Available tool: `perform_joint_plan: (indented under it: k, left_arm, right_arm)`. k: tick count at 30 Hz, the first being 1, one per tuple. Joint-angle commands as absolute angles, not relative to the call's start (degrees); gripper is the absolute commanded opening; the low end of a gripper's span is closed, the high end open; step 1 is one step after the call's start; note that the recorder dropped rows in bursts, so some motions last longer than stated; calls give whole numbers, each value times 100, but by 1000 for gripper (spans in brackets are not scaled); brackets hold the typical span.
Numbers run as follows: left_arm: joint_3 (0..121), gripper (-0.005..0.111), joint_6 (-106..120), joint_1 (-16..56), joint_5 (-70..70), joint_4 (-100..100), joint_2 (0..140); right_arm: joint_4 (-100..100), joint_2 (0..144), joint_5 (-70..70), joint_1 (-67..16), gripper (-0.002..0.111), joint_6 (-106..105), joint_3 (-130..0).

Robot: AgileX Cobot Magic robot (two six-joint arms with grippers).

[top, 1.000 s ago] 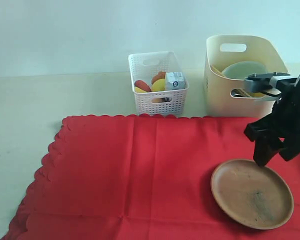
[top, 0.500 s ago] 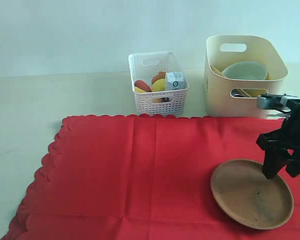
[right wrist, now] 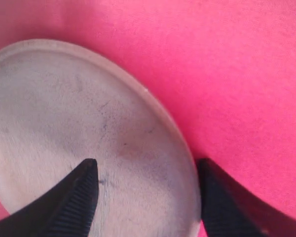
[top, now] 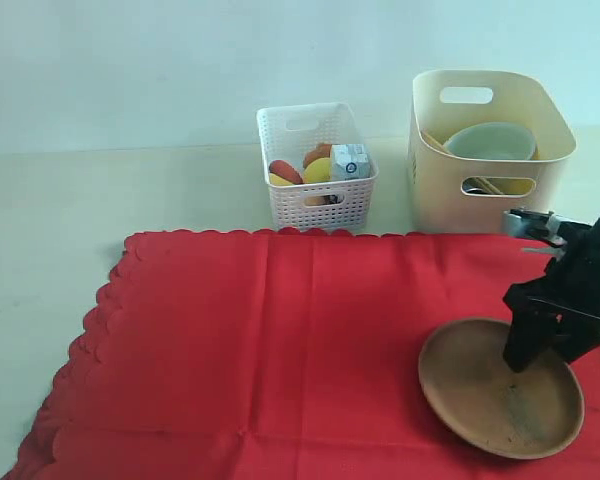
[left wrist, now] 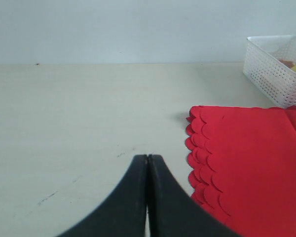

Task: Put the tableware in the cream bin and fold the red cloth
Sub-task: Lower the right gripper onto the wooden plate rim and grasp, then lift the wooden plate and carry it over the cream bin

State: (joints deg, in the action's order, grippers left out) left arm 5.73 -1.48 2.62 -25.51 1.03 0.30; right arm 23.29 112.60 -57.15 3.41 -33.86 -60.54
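The terracotta-brown plate (top: 475,395) lies on the red cloth (top: 270,340) at the front right. My right gripper (top: 525,355) is open and low over the plate's far right rim. In the right wrist view one finger (right wrist: 79,197) is over the plate (right wrist: 64,113) and the other over the cloth (right wrist: 227,74), with the rim between them. The cream bin (top: 435,180) at the back right holds the pale bowl (top: 490,140); other tableware in it is mostly hidden. My left gripper (left wrist: 148,157) is shut and empty over bare table beside the cloth's scalloped edge (left wrist: 200,148).
A white lattice basket (top: 315,165) with food and a small carton (top: 349,160) stands to the left of the bin, behind the cloth. In the left wrist view the basket (left wrist: 276,69) sits beyond the cloth's corner. A pale wall backs the table.
My right gripper has come down from in front of the bin to the plate's rim. The plate has shifted slightly. The left gripper shows in no earlier frame.
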Motion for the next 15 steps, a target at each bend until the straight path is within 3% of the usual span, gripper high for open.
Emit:
perform_joint_plan:
  k: [1,4,11,15]
  left_arm:
    - [559,0,-145,253,-2483,78,0]
    - [559,0,-145,253,-2483,78,0]
    - [559,0,-145,253,-2483,78,0]
    - [559,0,-145,253,-2483,78,0]
  right_arm:
    - [2389,11404,-5728,370,55,-3488,-6037]
    - [2389,11504,-5705,370,47,-3488,-6037]
    - [2113,11517,-5503,370,0,-3438,-6037]
    - [1764,11505,-5541,370,0,-3112,-6176]
